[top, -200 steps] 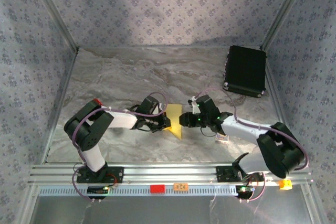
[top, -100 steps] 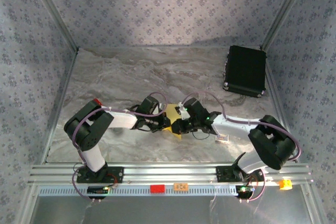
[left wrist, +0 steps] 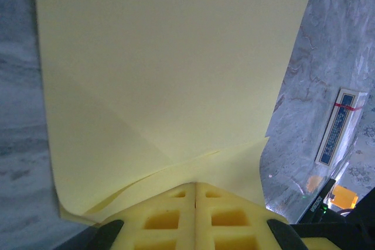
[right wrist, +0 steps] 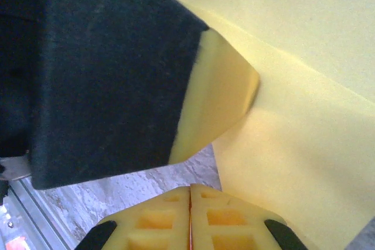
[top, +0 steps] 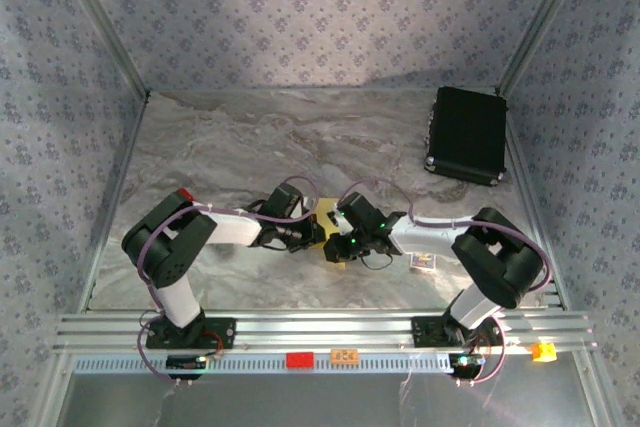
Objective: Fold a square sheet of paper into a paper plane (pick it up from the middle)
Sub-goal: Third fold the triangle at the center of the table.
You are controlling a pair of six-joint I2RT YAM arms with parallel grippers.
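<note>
The square sheet of paper (left wrist: 176, 57) is yellow, folded over on itself with a diagonal crease, and lies on the table between the two arms (top: 328, 213). My left gripper (left wrist: 195, 184) is shut on its lower edge, the layers pinched between the yellow pads. In the top view the left gripper (top: 322, 239) and right gripper (top: 333, 250) meet tip to tip at the paper. My right gripper (right wrist: 190, 187) is shut with nothing visible between its pads. The paper (right wrist: 304, 115) lies just right of it. The left gripper's black body (right wrist: 88, 74) is close above.
A small printed card (top: 423, 263) lies on the marble table right of the grippers, also in the left wrist view (left wrist: 337, 127). A black rectangular case (top: 467, 134) sits at the back right. The aluminium rail (top: 320, 332) runs along the near edge.
My right gripper has moved left to the paper and gone from open to shut, its arm folding in. The left gripper has kept its hold in place.
</note>
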